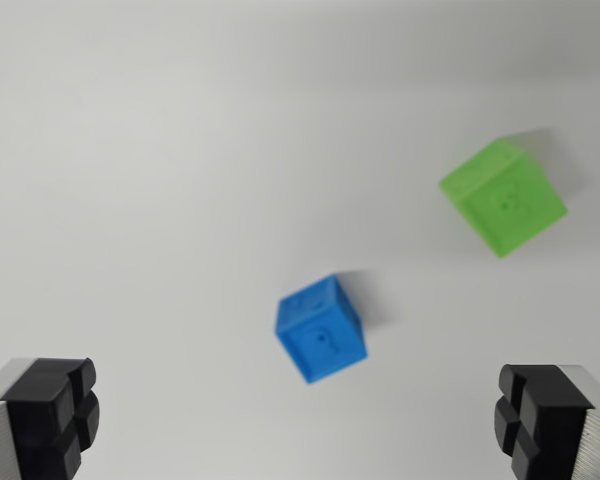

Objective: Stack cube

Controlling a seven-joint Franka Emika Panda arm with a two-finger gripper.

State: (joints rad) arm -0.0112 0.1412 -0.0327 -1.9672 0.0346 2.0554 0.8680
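A blue cube (320, 328) rests on the white surface a little below the middle of the wrist view. A green cube (503, 196) lies apart from it, up toward the wrist view's right. My gripper (295, 425) is open: its two black fingertips (55, 415) show at the bottom corners, far apart, with nothing between them. The blue cube sits just above the gap between the fingers, slightly right of its middle. Both cubes are turned at an angle to the fingers.
The white tabletop (180, 150) fills the view, with only the two cubes on it.
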